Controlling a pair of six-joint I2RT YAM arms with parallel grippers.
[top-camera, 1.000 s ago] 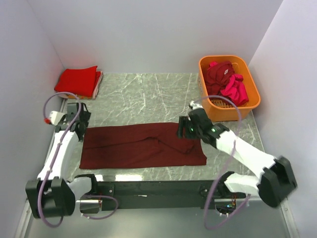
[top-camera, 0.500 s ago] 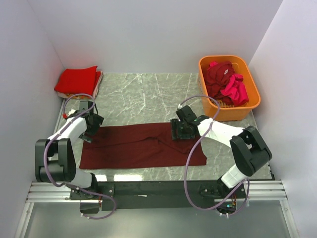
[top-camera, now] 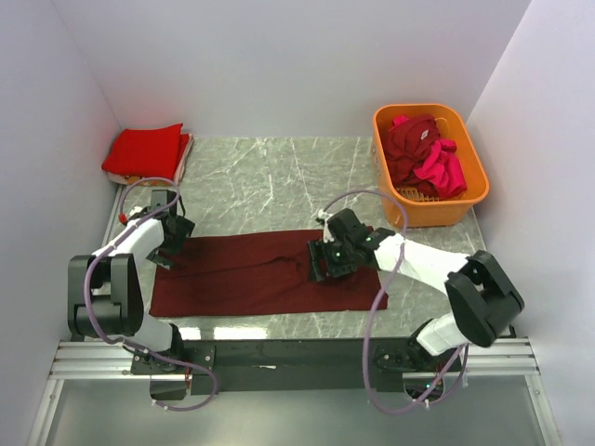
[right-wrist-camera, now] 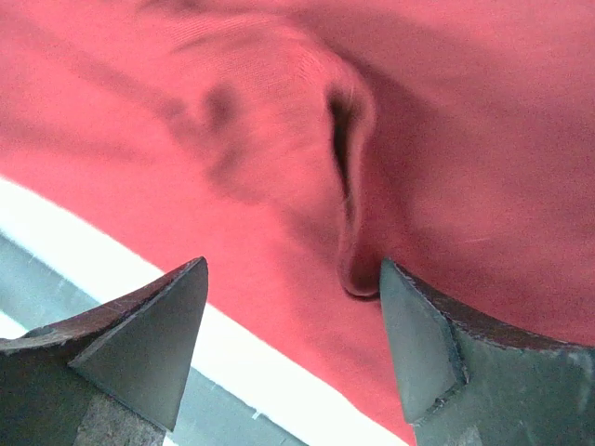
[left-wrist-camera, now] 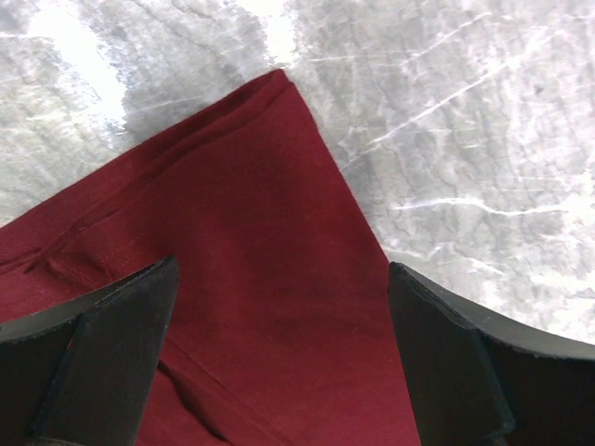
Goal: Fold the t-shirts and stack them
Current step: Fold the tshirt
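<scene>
A dark maroon t-shirt [top-camera: 251, 274] lies folded into a long strip across the front of the marble table. My left gripper [top-camera: 170, 243] is open over its far left corner [left-wrist-camera: 270, 242], fingers either side of the cloth. My right gripper [top-camera: 323, 260] is open low over the strip's right half, above a raised wrinkle [right-wrist-camera: 349, 204]. A folded bright red t-shirt [top-camera: 147, 150] sits at the back left. More t-shirts, maroon [top-camera: 409, 141] and magenta-pink [top-camera: 442, 170], are heaped in the basket.
The orange plastic basket [top-camera: 465, 200] stands at the back right, close to my right arm. White walls close in the table on three sides. The black rail with the arm bases runs along the front edge [top-camera: 279, 351].
My right gripper has moved slightly left along the strip, within its right half. My left gripper has swung in over the strip's far left corner.
</scene>
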